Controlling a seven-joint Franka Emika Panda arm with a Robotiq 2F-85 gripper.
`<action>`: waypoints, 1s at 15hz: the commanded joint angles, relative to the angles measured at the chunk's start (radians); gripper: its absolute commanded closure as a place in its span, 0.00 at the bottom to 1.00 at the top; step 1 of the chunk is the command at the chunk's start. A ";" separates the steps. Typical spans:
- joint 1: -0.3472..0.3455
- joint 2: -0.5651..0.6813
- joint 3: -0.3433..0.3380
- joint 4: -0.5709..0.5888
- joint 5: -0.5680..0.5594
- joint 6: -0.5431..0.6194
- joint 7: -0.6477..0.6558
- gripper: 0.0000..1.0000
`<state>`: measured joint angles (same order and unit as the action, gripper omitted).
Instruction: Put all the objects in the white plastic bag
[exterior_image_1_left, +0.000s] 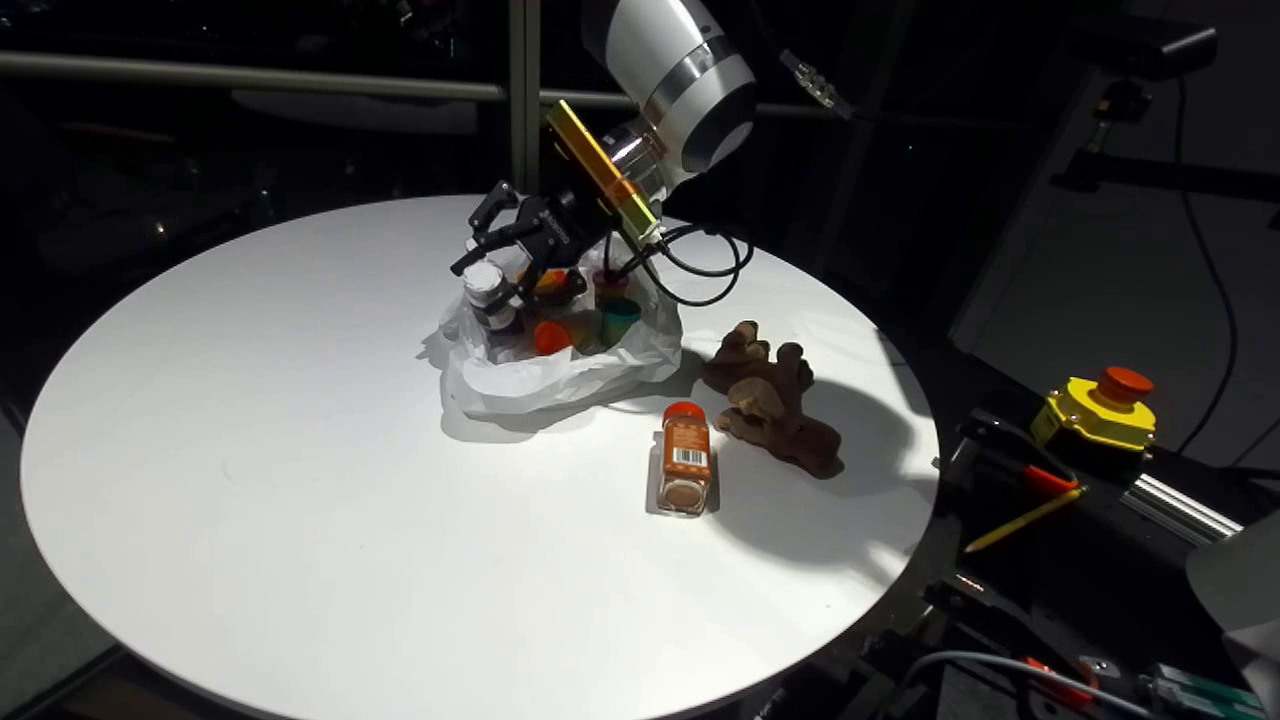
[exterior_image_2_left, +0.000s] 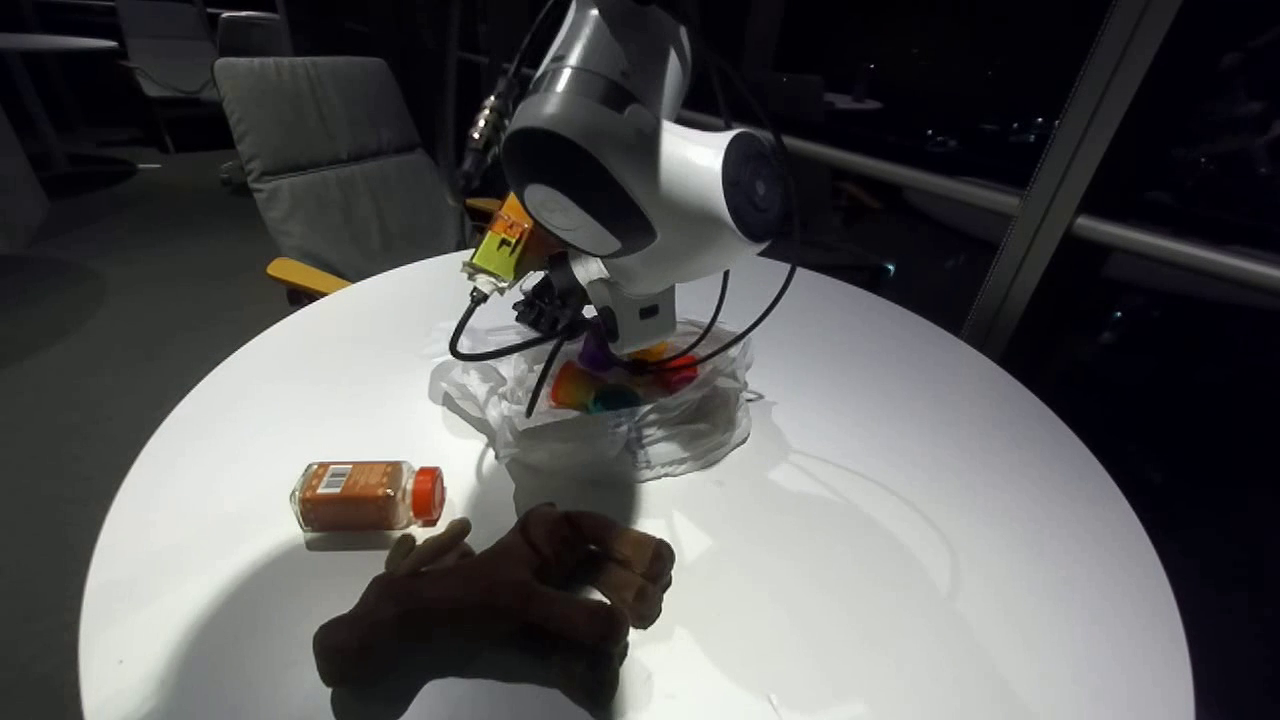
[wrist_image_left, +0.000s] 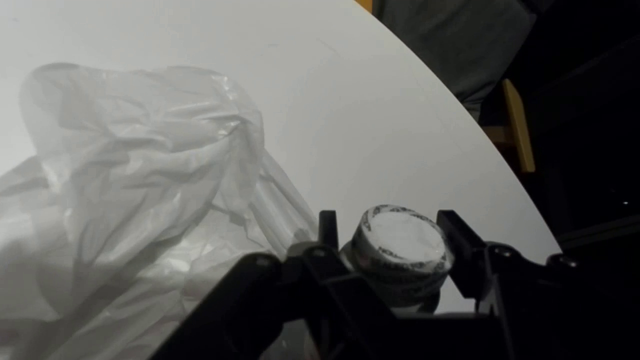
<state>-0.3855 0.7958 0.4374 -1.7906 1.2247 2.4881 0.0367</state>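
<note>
Premises: apparently an office with robotics-lab equipment. Both exterior views show a robot arm (exterior_image_1_left: 690, 90) over a round table (exterior_image_1_left: 300, 560). In an exterior view, a padded chair (exterior_image_2_left: 320, 160) at its eleven o'clock, further table (exterior_image_2_left: 55, 42) at ten; in an exterior view, emergency-stop button (exterior_image_1_left: 1100, 415) at three.

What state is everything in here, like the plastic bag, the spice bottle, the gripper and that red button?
White plastic bag: open, crumpled
Coloured items: inside the bag
White-topped container: top facing up
Gripper: fingers either side of the container; clamped or not, I can't tell
Spice bottle: lying on its side, red cap on
Brown knobbly root: lying on the table, outside the bag
Red button: pressed or not, I can't tell
</note>
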 joint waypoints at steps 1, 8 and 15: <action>0.087 -0.053 -0.135 -0.008 0.143 -0.123 -0.051 0.73; 0.227 -0.045 -0.303 -0.030 0.150 -0.341 -0.023 0.73; 0.345 -0.045 -0.406 -0.038 0.101 -0.330 0.033 0.73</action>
<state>-0.0867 0.7761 0.0785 -1.8139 1.3545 2.1516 0.0245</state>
